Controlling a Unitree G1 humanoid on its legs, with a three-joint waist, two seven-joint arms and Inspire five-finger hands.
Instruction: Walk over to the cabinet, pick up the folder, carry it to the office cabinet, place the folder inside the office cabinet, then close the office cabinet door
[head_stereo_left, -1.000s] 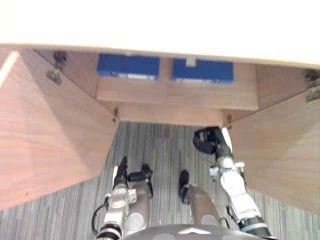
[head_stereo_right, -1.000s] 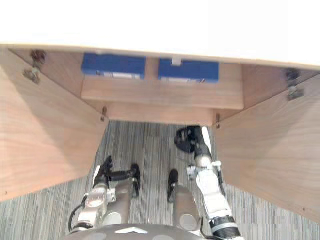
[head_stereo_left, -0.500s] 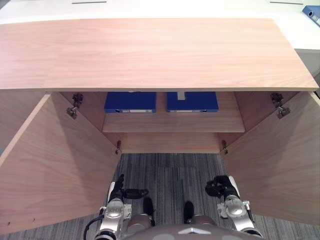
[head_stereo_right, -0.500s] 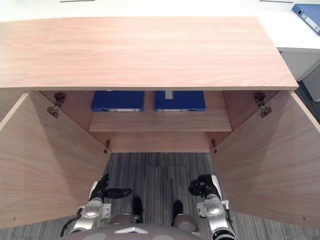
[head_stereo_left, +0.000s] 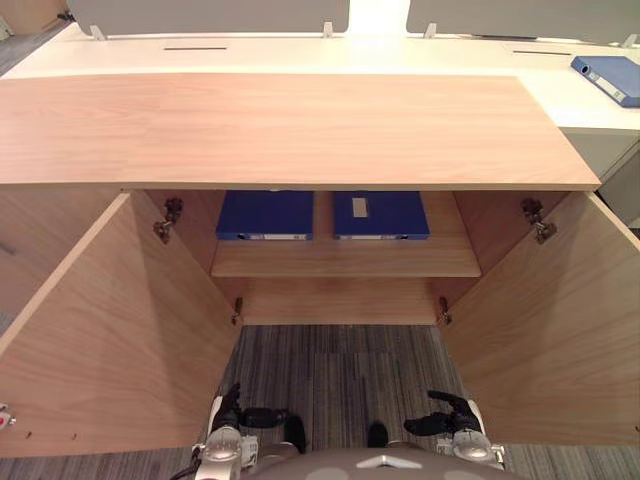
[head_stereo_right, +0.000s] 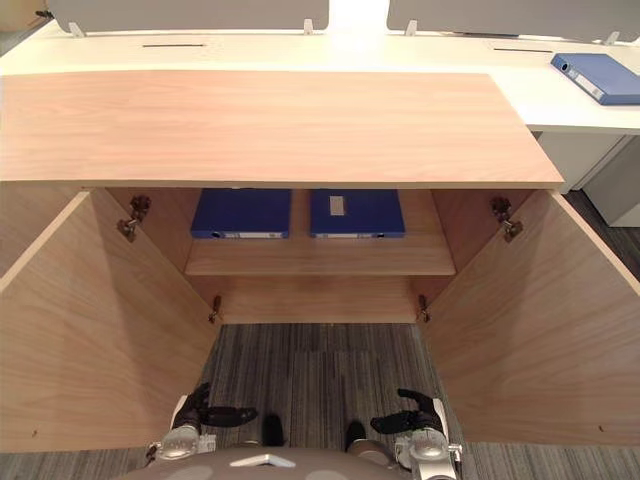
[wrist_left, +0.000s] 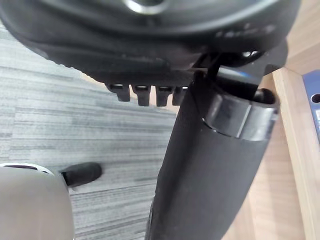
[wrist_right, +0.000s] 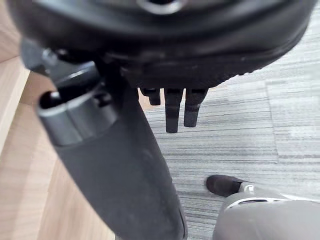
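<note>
Two blue folders lie flat side by side on the shelf inside the open wooden cabinet, the left folder (head_stereo_left: 265, 215) and the right folder (head_stereo_left: 380, 214), which bears a small label. Both doors stand wide open: the left door (head_stereo_left: 110, 330) and the right door (head_stereo_left: 550, 330). My left hand (head_stereo_left: 240, 415) hangs low over the carpet with straight fingers (wrist_left: 145, 92), holding nothing. My right hand (head_stereo_left: 445, 414) is low near the right door, its fingers (wrist_right: 175, 107) spread and empty.
The cabinet's wooden top (head_stereo_left: 280, 125) juts out over the shelf (head_stereo_left: 345, 262). Behind it runs a white desk (head_stereo_left: 300, 52) with a third blue folder (head_stereo_left: 606, 79) at its far right. Grey striped carpet (head_stereo_left: 340, 370) lies between the doors.
The camera has tilted up, bringing the cabinet top and desk into view. My right hand, curled by the right door's edge, has dropped lower and straightened its fingers. The left hand stays straight.
</note>
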